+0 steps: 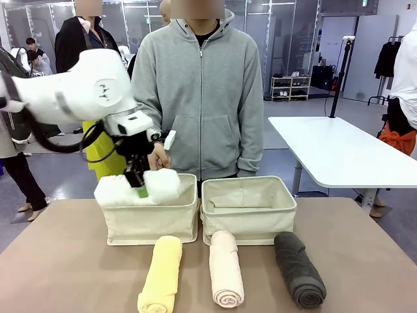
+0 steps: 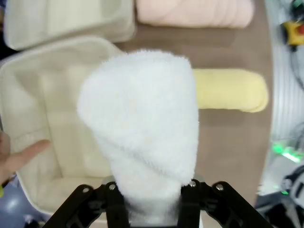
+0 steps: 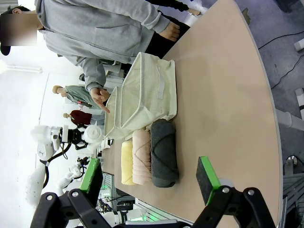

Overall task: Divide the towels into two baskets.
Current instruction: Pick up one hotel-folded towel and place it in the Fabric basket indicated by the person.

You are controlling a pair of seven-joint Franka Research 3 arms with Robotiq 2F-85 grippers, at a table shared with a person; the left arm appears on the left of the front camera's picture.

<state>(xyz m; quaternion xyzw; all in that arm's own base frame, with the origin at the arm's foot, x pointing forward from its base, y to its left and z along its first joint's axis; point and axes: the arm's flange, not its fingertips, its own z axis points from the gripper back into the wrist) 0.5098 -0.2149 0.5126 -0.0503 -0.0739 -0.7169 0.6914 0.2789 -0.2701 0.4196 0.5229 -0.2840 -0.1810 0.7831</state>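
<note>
Two baskets (image 1: 150, 225) on a tan table (image 1: 65, 261); white table (image 1: 339, 153), grey floor (image 1: 65, 175) beyond

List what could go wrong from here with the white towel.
The left gripper grips the white towel at its middle over the left basket; one end appears to overhang the rim, so on release it may catch there or tip out. The person's hand is close beside the gripper and might be bumped as it lowers.

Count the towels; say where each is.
4. White terry-cloth roll in the jaws of the left gripper above the left cream canvas basket. Pale yellow roll, peach-pink roll, dark grey roll on the table, robot's side.
</note>
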